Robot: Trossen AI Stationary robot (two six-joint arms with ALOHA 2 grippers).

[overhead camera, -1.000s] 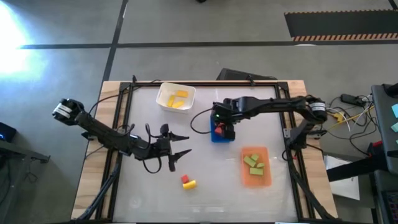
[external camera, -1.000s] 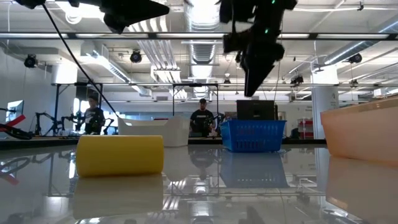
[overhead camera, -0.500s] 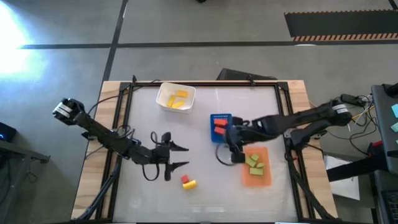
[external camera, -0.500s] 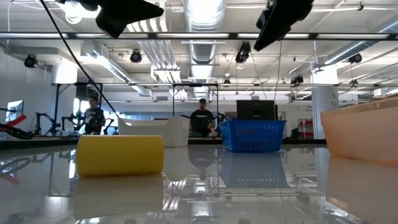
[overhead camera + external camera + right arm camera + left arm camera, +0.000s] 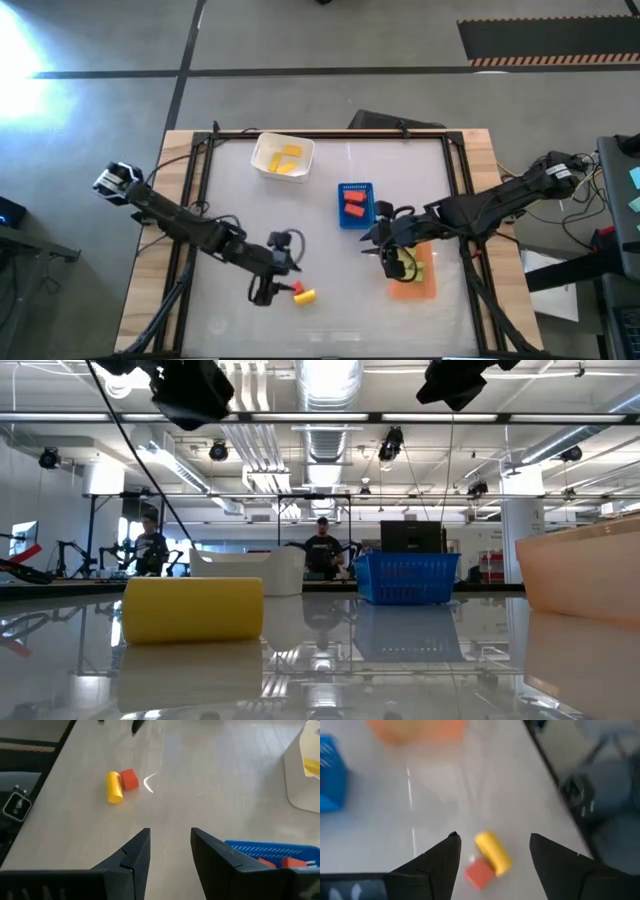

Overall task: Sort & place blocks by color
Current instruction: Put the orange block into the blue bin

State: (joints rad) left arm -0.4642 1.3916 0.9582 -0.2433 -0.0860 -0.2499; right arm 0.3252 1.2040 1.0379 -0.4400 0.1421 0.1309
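My left gripper hangs with its fingers spread and empty, just left of the last two loose blocks, which I take as my landmark pair: a red block and a yellow block lying touching one another on the bare table. In my left wrist view both sit between my open fingers, red nearer, yellow leaning against it. That contact is the risk as I see it: if I close on both at once I may carry the wrong colour along, or one finger may nudge the pair and skid the yellow one away across the slick top. I judge I need to line up on a single block first.

Beyond the pair toward the table's far edge stands the white tub, holding yellow blocks. To the pair's right is the blue tray with red blocks, then the orange tray with green ones.

My right gripper hovers at the orange tray's far-left corner, well apart from the pair, fingers parted narrowly with nothing between them. If it swings toward the pair too, we could collide.
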